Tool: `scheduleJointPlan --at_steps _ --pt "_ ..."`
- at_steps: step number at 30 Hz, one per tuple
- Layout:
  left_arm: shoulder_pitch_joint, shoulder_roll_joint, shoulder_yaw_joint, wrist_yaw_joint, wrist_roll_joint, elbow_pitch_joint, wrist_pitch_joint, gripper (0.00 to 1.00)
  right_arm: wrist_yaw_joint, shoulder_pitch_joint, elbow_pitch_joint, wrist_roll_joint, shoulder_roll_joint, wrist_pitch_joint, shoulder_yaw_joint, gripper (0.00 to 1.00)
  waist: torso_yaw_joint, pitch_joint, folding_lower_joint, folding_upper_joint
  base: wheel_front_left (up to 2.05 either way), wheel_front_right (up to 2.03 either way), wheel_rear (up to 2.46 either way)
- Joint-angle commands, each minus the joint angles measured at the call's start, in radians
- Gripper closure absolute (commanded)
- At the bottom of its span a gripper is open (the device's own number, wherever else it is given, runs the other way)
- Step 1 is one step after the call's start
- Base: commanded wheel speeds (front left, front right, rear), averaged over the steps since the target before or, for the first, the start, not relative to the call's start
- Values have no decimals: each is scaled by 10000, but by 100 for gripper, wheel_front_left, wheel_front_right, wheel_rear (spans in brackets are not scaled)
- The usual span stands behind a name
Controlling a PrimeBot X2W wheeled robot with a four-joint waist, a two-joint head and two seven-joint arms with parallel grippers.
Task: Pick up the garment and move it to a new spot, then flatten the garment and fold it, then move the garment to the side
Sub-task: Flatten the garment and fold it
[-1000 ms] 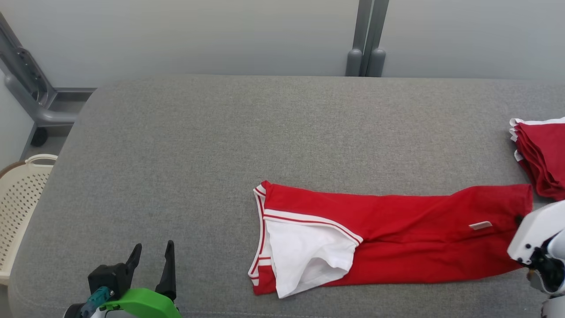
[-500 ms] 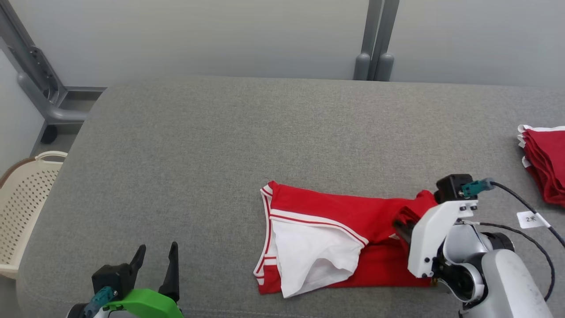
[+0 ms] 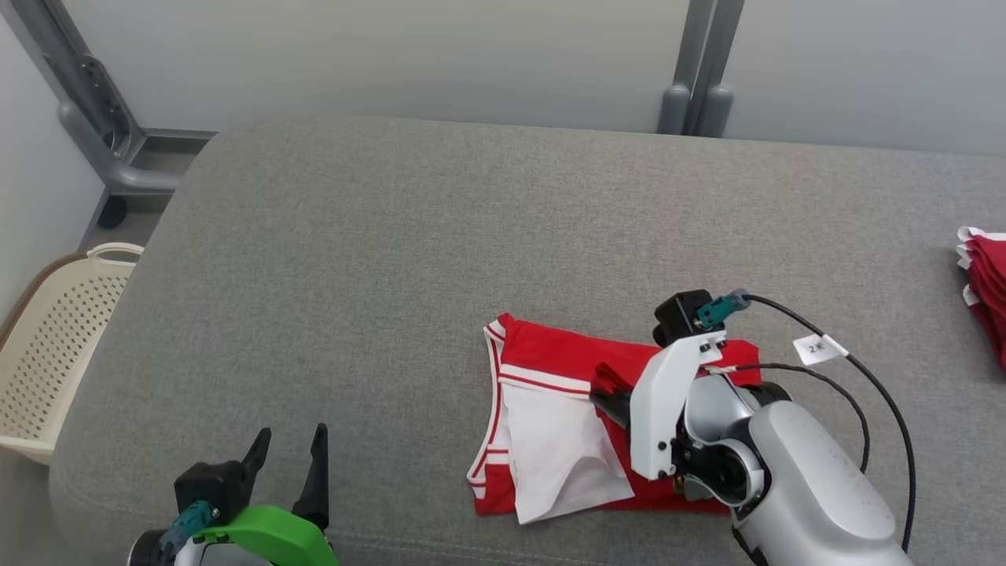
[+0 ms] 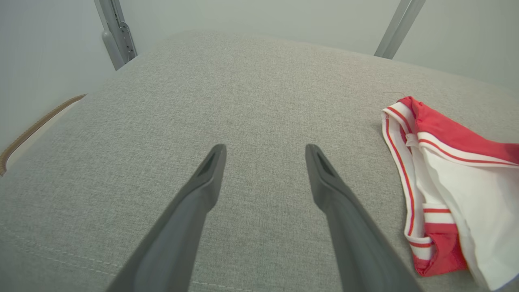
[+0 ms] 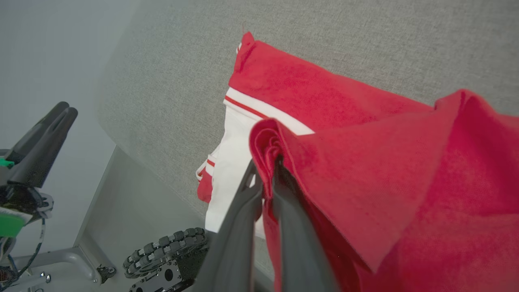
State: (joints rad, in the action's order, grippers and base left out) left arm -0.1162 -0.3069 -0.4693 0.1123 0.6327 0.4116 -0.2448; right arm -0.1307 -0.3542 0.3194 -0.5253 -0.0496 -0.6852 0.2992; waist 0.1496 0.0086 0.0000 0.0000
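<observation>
The garment [image 3: 550,358] is a red shirt with white, red-striped trim, lying on the grey cushioned surface [image 3: 409,259] near its front edge. My right gripper [image 3: 605,391] is shut on the garment's red hem, which it holds lifted and doubled back over the white part. In the right wrist view the red cloth [image 5: 365,162] is bunched between the dark fingers [image 5: 239,211]. My left gripper [image 3: 289,450] stands open at the lower left, apart from the garment. In the left wrist view its fingers [image 4: 202,190] frame bare grey fabric, with the garment's collar end [image 4: 425,162] to the right.
A stack of folded red garments [image 3: 986,283] lies at the surface's right edge. A cream perforated basket [image 3: 55,330] stands on the floor to the left. Grey posts [image 3: 695,94] rise behind the surface. A black cable with a white tag [image 3: 817,346] loops from the right wrist.
My right gripper has carried the garment's right end leftward over the rest, so the garment now lies about half as long. The head camera has shifted. The left gripper stays put.
</observation>
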Motion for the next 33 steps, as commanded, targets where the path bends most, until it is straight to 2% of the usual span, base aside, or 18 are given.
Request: scheduleJointPlan --at_steps 1,11,21,22,23,24,33 --pt "-174 -1 -6 -44 16 33 -33 0 2 -258 239 -124 -21 103 161 100 122 97 0 0 0 0 0" --pt "-406 157 -51 -152 3 291 -106 0 2 -1307 1850 -980 -24 736 1412 100 446 308 0 0 0 0 0" --pt "-490 270 -47 -216 -34 438 -135 0 1 -1950 2951 -1654 -21 1318 2319 100 669 484 0 0 0 0 0" --pt "-486 261 -30 -247 -33 468 -149 0 1 -2059 3119 -1743 -17 1437 2448 85 683 493 0 0 0 0 0" --pt "-493 263 -25 -236 -33 485 -155 0 1 -2114 3156 -1802 -16 1514 2510 38 688 495 0 0 0 0 0" --pt "-499 269 -19 -245 -38 501 -160 0 2 -2141 3216 -1894 -17 1562 2544 0 688 492 0 0 0 0 0" --pt "-435 214 53 -178 -31 586 -187 0 1 -2690 2580 -3076 -24 2030 3291 0 508 313 0 0 0 0 0"
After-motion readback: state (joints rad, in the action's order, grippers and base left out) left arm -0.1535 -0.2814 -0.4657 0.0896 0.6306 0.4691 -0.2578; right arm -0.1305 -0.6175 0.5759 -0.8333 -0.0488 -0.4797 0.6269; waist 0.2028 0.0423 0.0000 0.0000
